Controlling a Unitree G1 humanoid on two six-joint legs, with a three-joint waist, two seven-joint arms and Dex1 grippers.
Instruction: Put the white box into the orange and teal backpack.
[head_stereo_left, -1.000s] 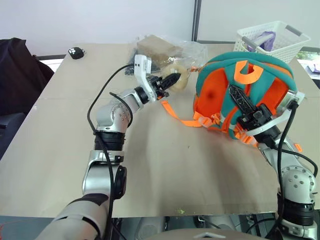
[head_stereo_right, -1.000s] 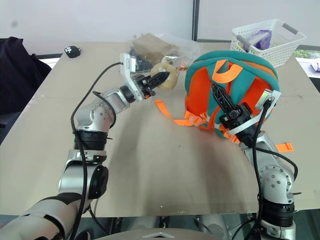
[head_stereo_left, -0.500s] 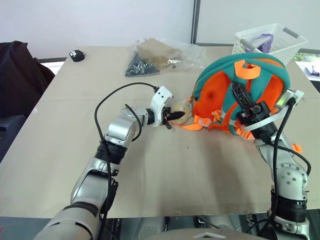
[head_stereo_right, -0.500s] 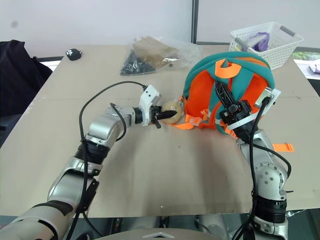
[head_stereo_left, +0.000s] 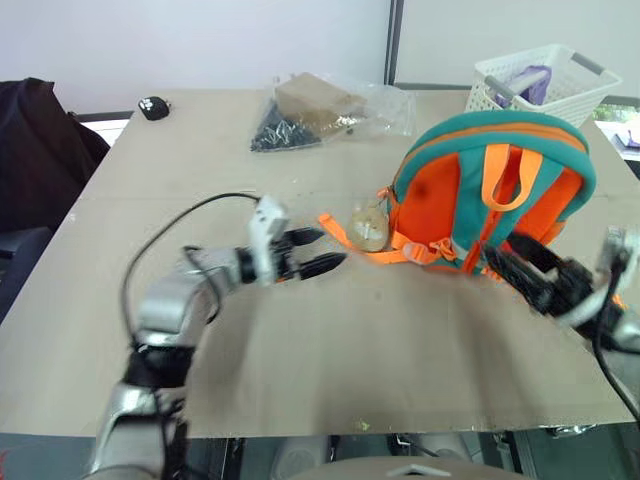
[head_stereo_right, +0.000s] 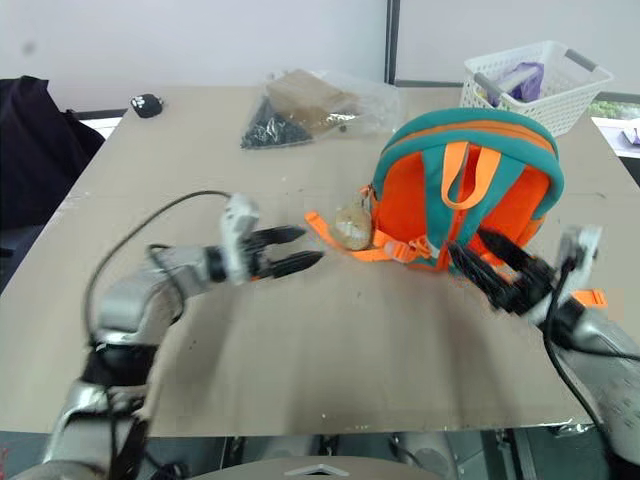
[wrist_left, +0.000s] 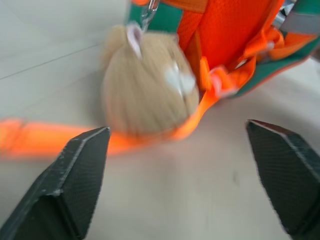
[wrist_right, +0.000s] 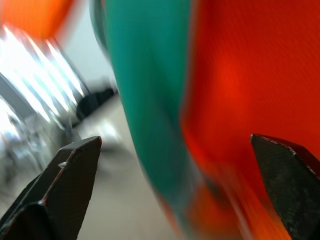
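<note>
Backpack (head_stereo_left: 490, 195) is seen upright on table (head_stereo_left: 330, 330), plush head (head_stereo_left: 368, 225) beside it. Left gripper (head_stereo_left: 322, 250) and right gripper (head_stereo_right: 495, 262) are spread open, holding nothing. White box is at the back right of the table.

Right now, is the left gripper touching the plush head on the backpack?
Apart. The left eye view shows bare table between the left gripper, jaws open, and the plush head.
</note>
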